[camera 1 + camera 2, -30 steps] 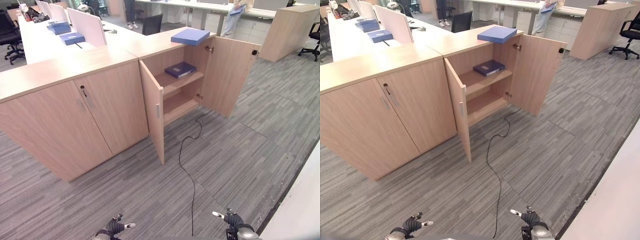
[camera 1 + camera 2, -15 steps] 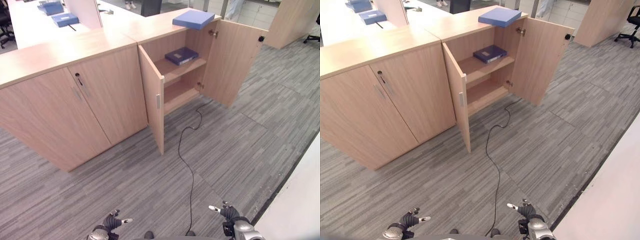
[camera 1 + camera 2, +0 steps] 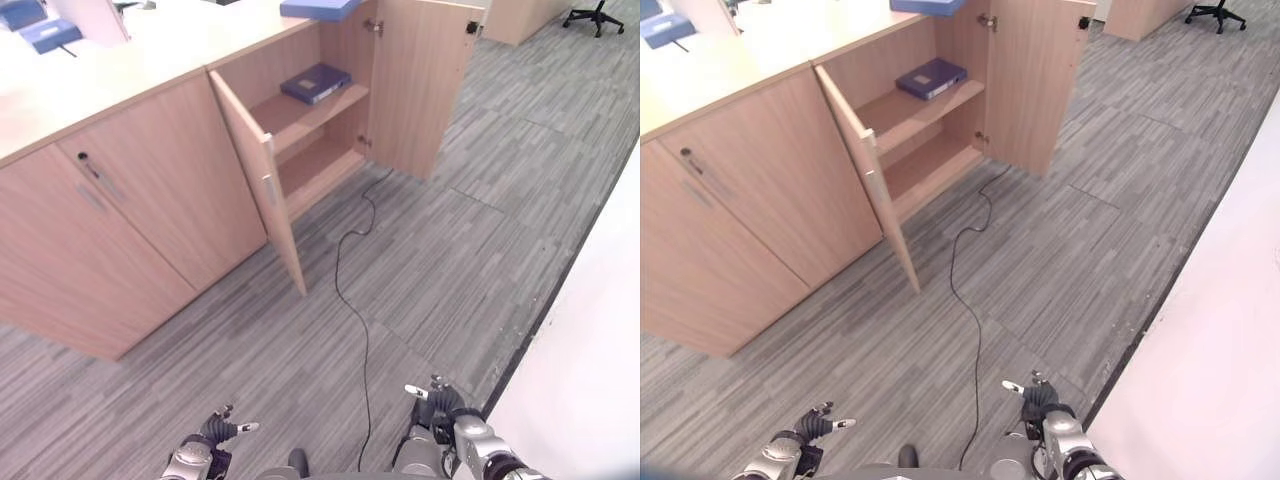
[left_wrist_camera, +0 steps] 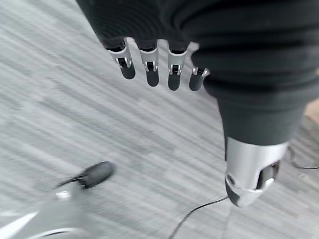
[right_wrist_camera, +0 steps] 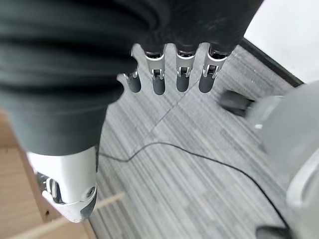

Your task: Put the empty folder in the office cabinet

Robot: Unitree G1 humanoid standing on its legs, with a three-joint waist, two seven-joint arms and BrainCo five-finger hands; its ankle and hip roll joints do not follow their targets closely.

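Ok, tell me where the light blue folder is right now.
The light blue folder lies on top of the office cabinet, at the head views' top edge, directly above the dark blue folder on the upper shelf.

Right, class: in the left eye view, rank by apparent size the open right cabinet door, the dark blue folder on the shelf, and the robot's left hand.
1. Right cabinet door
2. Dark blue folder
3. Left hand, though it sits nearer the camera and partly cut off.

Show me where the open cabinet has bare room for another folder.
The lower shelf is bare across its width. On the upper shelf, the stretch left of the dark blue folder is free; that folder crowds the right end. Both doors stand open, so a hand can pass.
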